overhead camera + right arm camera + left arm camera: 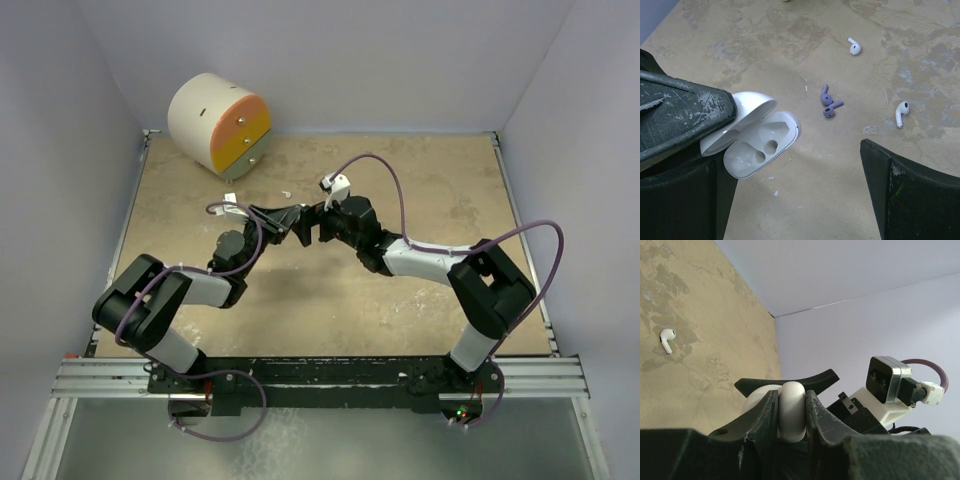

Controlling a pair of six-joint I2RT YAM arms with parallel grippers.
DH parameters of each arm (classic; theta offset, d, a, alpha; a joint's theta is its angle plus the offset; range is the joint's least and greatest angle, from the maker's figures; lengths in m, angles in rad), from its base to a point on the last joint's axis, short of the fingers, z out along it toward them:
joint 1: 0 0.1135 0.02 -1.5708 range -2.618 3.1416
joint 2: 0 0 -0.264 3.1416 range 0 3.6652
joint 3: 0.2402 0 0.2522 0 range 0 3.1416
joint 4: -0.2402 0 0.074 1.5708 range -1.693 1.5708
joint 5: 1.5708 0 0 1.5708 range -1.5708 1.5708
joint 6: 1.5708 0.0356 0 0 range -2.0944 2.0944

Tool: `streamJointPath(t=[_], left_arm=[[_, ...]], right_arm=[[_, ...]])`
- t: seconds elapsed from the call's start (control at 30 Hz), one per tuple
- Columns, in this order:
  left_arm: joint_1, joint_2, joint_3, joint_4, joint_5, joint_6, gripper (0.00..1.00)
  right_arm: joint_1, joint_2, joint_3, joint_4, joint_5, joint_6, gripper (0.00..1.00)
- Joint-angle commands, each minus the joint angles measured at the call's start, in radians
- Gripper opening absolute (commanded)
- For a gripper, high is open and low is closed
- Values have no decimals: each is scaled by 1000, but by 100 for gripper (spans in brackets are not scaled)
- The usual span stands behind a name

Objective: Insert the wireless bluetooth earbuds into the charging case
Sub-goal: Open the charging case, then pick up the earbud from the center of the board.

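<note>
The white charging case [760,145] hangs above the table with its lid open and both sockets empty. My left gripper [791,396] is shut on this case [791,417]; one of its fingers [685,112] shows at the left of the right wrist view. My right gripper [800,195] is open right beside the case, with nothing between its fingers. On the table lie the earbuds: a white one [854,46], a second white one [900,113] and two purple ones [825,95] [831,109] touching each other. One white earbud [667,339] shows in the left wrist view.
A large white drum with an orange and yellow face [220,122] lies at the back left corner. Both grippers [303,224] meet over the middle of the tan table [420,300]. Walls close the table on the left, back and right.
</note>
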Motion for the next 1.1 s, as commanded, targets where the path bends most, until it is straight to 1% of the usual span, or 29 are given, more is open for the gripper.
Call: streamJointPath(t=[0.0, 0.13, 0.27, 0.33, 0.5, 0.57, 0.67, 0.77, 0.9, 0.97, 1.07], left_arm=[[-4, 13, 5, 53, 30, -50, 0], [23, 32, 25, 55, 9, -82, 0], [89, 56, 26, 92, -15, -140, 0], [134, 79, 21, 141, -22, -187, 0], [248, 174, 2, 332, -27, -310, 0], [272, 205, -3, 395, -28, -360, 0], [281, 224, -12, 439, -31, -388, 0], [281, 211, -30, 443, -28, -400, 0], [281, 155, -73, 421, -16, -412, 0], [281, 104, -94, 380, -2, -408, 0], [281, 2, -124, 272, 18, -382, 0]], right_arm=[[-6, -59, 30, 95, 38, -9, 100], [-4, -70, 23, 91, 17, -39, 100], [-2, -110, -12, 98, -10, -42, 100], [-2, -137, -34, 99, -27, -40, 100], [-3, -210, -95, 85, -42, -43, 100], [-2, -230, -102, 67, -25, -44, 100], [-4, -231, -88, 24, -9, -33, 100], [-11, -173, -21, -35, 80, -40, 99], [-59, -13, 155, -172, 94, -42, 97], [-84, 57, 221, -205, 101, -41, 94], [-119, 144, 306, -245, 89, -34, 87]])
